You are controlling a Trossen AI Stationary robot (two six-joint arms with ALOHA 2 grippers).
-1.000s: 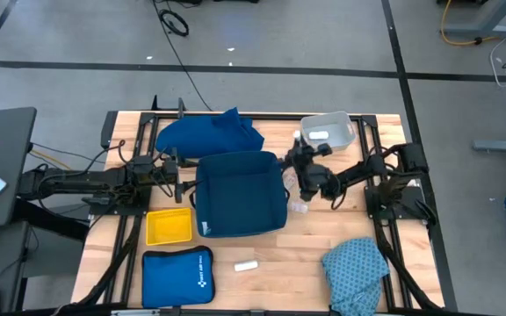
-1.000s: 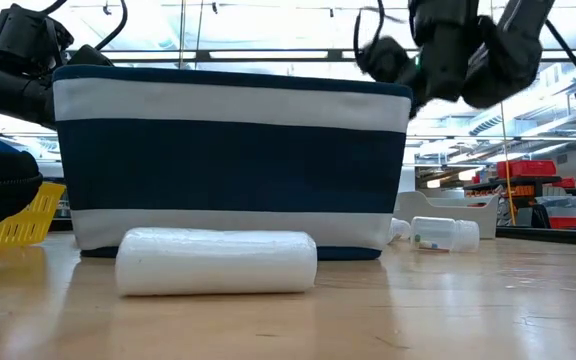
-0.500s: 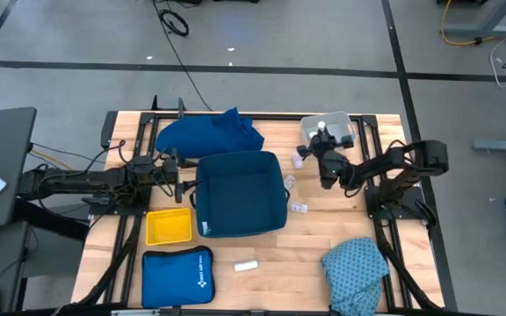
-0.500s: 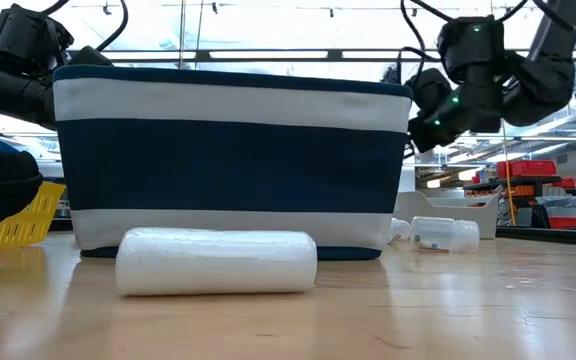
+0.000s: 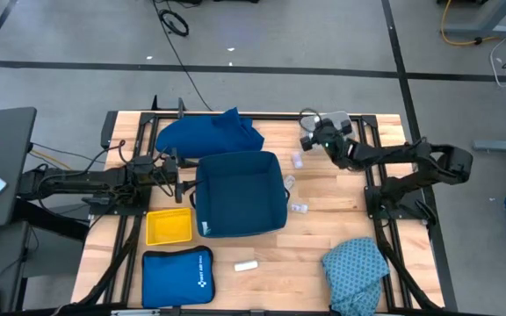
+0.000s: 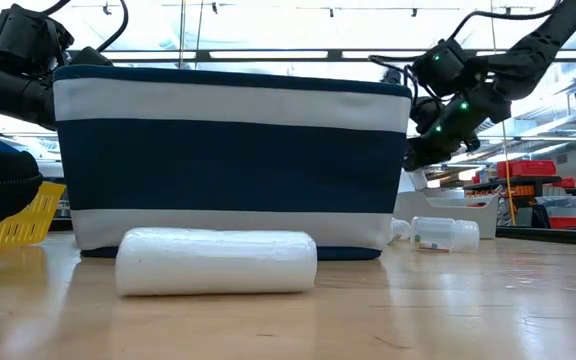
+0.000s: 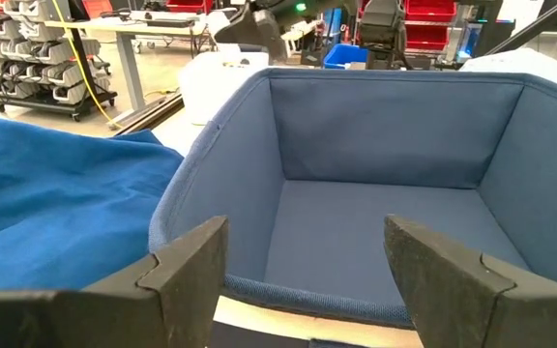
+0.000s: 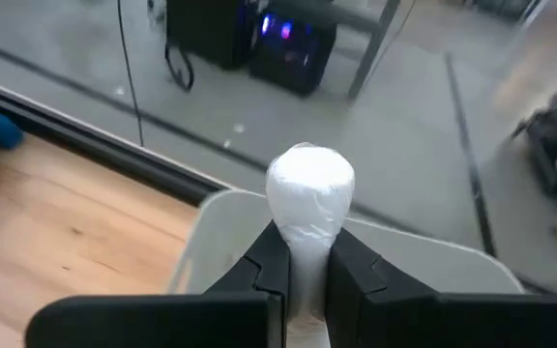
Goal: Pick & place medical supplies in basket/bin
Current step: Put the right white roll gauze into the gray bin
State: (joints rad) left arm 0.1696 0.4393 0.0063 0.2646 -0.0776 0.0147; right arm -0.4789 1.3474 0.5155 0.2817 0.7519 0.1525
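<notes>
My right gripper hangs at the table's far right, over a white bin, shut on a white roll. It also shows in the low view. Another white roll lies on its side near the front edge. Tiny clear vials lie right of the dark-blue basket. A dark-blue cloth lies behind the basket, a teal speckled cloth at the front right. My left gripper waits open at the basket's left wall. My right gripper pinches the white roll between its two fingers, low on the roll. The roll runs along the fingers and its rounded end sticks out past their tips. The fingers slant slightly down toward the far edge. The roll is lifted clear of the table.
A yellow tray and a flat bright-blue zip pouch lie at the front left. Bare wood lies between the basket and the teal cloth. Metal frame rails run along the table's left and right sides.
My right gripper has swung from beside the basket's right wall toward the far edge, to the white bin, turning its wrist as it went. The basket, the cloths and the roll on the table have stayed put.
</notes>
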